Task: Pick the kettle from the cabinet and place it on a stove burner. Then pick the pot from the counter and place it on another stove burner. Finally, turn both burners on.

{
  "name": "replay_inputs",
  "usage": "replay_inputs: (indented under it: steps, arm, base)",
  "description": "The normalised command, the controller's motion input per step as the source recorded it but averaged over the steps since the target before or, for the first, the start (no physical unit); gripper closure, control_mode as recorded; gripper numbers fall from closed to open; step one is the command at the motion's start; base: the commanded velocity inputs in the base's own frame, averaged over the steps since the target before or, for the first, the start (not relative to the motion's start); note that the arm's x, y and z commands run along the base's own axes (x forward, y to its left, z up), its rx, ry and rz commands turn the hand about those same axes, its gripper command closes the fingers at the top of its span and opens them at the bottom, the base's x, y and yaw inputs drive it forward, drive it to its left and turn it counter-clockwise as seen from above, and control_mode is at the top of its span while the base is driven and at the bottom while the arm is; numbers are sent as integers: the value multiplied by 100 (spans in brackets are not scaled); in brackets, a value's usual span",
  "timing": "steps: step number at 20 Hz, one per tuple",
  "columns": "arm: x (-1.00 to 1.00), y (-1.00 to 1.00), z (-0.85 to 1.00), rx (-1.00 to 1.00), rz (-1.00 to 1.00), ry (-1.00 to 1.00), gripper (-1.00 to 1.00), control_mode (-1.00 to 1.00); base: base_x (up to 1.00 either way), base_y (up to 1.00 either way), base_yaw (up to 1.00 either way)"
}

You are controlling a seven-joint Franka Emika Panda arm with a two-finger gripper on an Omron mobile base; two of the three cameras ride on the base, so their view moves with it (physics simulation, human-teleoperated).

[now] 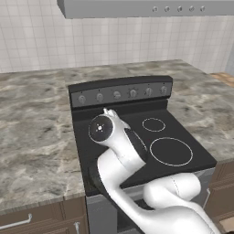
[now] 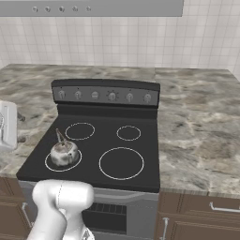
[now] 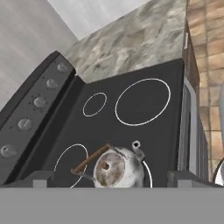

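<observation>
The small silvery kettle [image 2: 64, 153] with its thin brown handle stands upright on the stove's front left burner [image 2: 48, 164]. In the hand view the kettle [image 3: 117, 169] lies just below my gripper [image 3: 114, 178], between the two grey fingertips [image 3: 43, 178]. The jaws stand wide open and touch nothing. The mottled stone counter [image 2: 197, 122] runs on both sides of the black stove [image 2: 140, 119]. The pot is out of view.
The large front right burner [image 2: 121, 163] and two small back burners [image 2: 128, 133] are bare. A row of knobs [image 2: 111, 96] lines the stove's back panel. My white gripper shows at the left edge of the right base view. A grey hood [image 2: 93, 7] hangs overhead.
</observation>
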Motion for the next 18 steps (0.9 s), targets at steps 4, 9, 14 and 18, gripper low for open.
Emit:
replay_inputs:
  steps: [4, 9, 14, 18]
  arm:
    - [-37, -38, 19, 20, 0, 0, -100, -100]
    - [-37, -39, 22, 20, 0, 0, -100, -100]
    - [-38, -39, 20, 21, 0, 0, -100, -100]
    - [-33, -38, 14, 19, 0, 0, -100, -100]
  base:
    - [0, 0, 0]
    - [0, 0, 0]
    - [0, 0, 0]
    - [0, 0, 0]
